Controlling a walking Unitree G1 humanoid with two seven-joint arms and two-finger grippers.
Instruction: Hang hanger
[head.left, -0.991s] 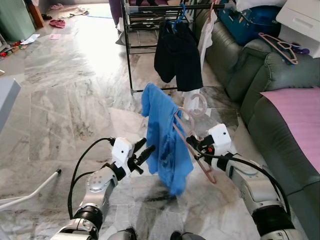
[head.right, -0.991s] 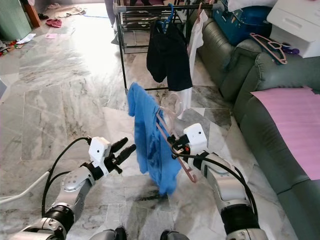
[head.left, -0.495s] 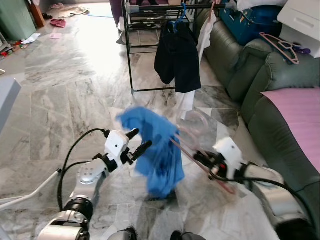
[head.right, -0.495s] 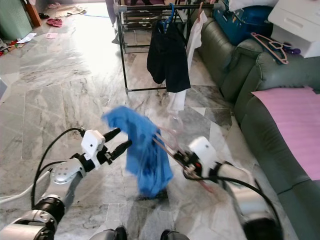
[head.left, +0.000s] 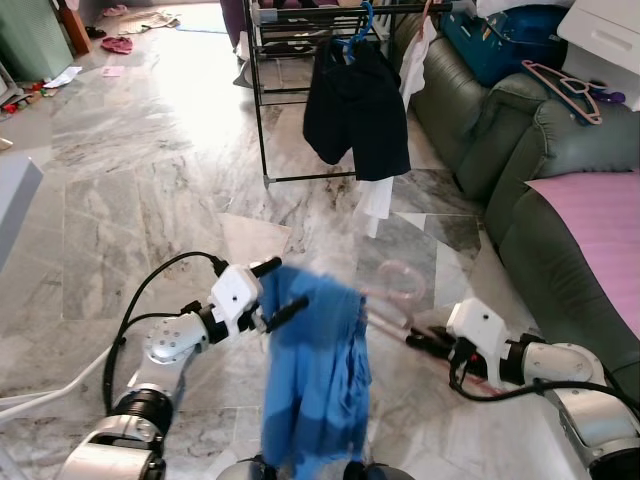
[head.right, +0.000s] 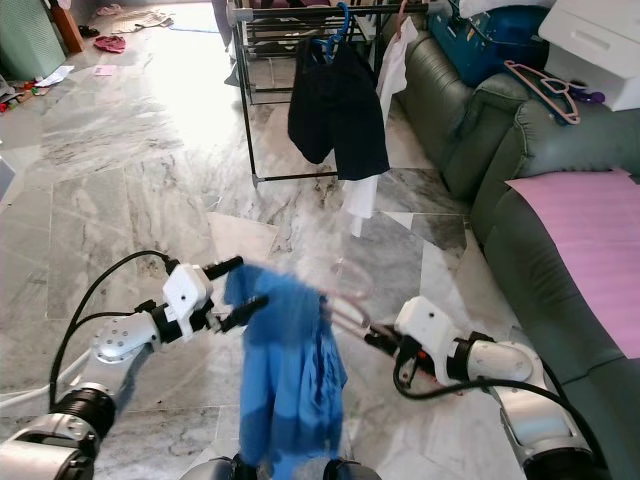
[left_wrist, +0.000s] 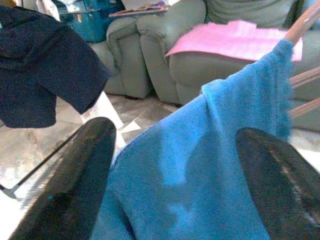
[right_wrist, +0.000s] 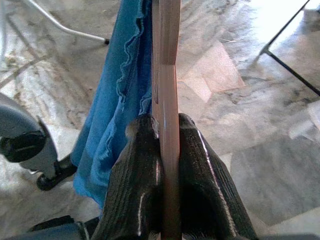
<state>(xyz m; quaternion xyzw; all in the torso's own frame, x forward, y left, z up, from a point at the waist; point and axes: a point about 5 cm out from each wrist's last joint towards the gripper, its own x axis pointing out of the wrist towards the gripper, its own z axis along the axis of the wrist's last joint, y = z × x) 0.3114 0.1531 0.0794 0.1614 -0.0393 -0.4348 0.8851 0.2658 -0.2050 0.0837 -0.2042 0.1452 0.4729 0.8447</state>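
Clamped together on the pink hanger (right_wrist: 166, 100), the right gripper (right_wrist: 165, 131) holds it low before the robot, a blue garment (head.left: 315, 370) draped over it. Beside it, the left gripper (head.left: 273, 292) has fingers (left_wrist: 75, 180) spread apart, the cloth between them. Farther off, dark shorts (head.left: 355, 105) hang on the drying rack (head.left: 262, 120), beside a green sofa (head.left: 560, 180).

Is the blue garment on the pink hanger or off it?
On: blue garment drapes over the pink hanger, which the right end effector grips.
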